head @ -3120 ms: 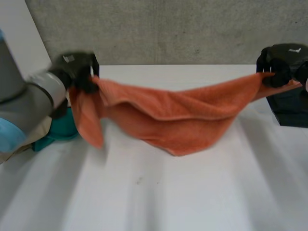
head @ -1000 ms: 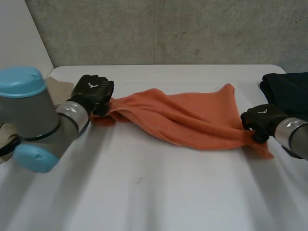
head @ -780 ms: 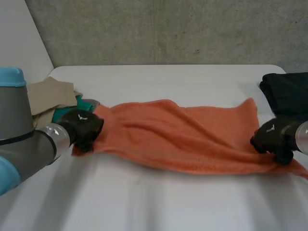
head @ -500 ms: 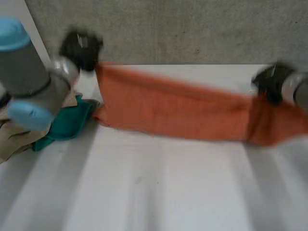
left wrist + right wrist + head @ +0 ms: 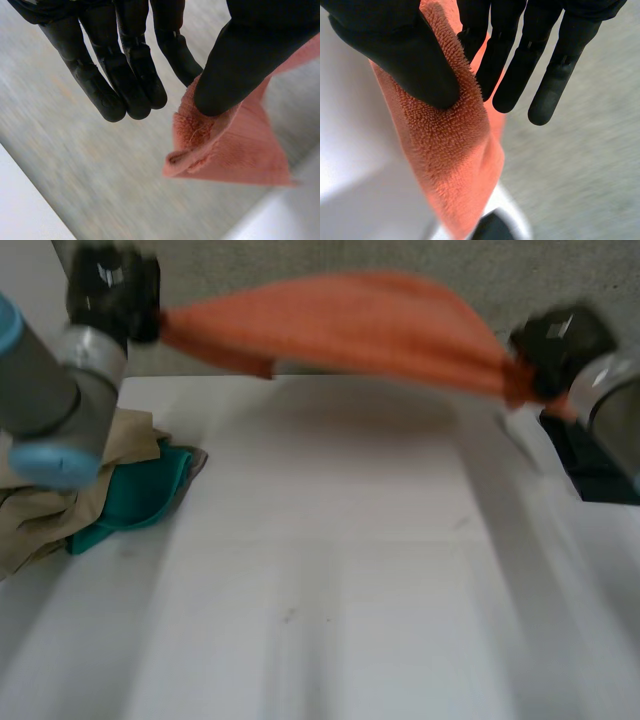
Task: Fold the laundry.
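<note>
An orange towel is stretched in the air high above the white table, bulging upward between my two hands. My left hand holds its left end; in the left wrist view the thumb pinches a towel corner against the fingers. My right hand holds the right end. There the thumb pins the towel edge against the fingers.
A pile of beige cloth and teal cloth lies at the table's left side under my left arm. A dark garment sits at the right edge. A grey wall stands behind the table.
Both hands have swung the towel up off the table, from being held stretched low across it to hanging high at the back, now billowing upward.
</note>
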`<action>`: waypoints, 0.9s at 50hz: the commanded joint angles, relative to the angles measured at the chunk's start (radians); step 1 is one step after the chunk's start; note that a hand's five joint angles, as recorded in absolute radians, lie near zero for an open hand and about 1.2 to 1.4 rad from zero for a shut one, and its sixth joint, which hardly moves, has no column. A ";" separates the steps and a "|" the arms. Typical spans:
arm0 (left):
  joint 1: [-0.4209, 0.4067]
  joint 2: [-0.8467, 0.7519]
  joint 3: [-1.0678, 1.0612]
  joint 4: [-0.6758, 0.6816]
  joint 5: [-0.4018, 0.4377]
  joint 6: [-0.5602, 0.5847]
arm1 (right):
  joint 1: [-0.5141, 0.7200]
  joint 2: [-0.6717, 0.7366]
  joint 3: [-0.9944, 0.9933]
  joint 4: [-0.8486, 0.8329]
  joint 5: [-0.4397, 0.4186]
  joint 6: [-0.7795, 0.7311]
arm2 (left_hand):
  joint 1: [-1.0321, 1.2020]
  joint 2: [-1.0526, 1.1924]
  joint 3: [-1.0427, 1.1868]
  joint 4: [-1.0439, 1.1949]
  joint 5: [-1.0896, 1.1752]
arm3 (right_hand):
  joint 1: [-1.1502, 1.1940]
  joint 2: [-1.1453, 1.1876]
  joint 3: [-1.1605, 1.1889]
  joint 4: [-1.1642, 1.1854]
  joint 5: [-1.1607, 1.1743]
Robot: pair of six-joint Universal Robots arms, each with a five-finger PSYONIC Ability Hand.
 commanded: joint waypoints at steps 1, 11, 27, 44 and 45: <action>-0.029 -0.009 -0.390 0.205 0.109 -0.021 | -0.002 0.109 0.210 -0.051 -0.057 -0.040 | 0.240 0.199 0.209 0.200 0.236 | 0.265 0.219 0.205 0.198 0.205; -0.012 0.030 -0.456 0.182 0.056 -0.034 | -0.024 0.148 0.247 -0.022 -0.041 -0.008 | 0.240 0.199 0.209 0.200 0.236 | -0.615 -0.660 -0.675 -0.682 -0.674; -0.002 0.159 -0.510 0.102 0.068 -0.086 | -0.232 -0.067 0.393 0.099 -0.167 0.256 | 0.240 0.199 0.209 0.200 0.236 | -0.602 -0.647 -0.662 -0.669 -0.661; -0.006 0.152 -0.511 0.102 0.069 -0.095 | -0.274 -0.055 0.609 -0.015 -0.219 0.340 | 0.240 0.199 0.209 0.200 0.236 | -0.611 -0.656 -0.670 -0.677 -0.670; -0.006 0.152 -0.510 0.102 0.069 -0.095 | -0.269 -0.053 0.615 -0.029 -0.216 0.351 | 0.240 0.199 0.209 0.200 0.236 | -0.614 -0.659 -0.673 -0.680 -0.673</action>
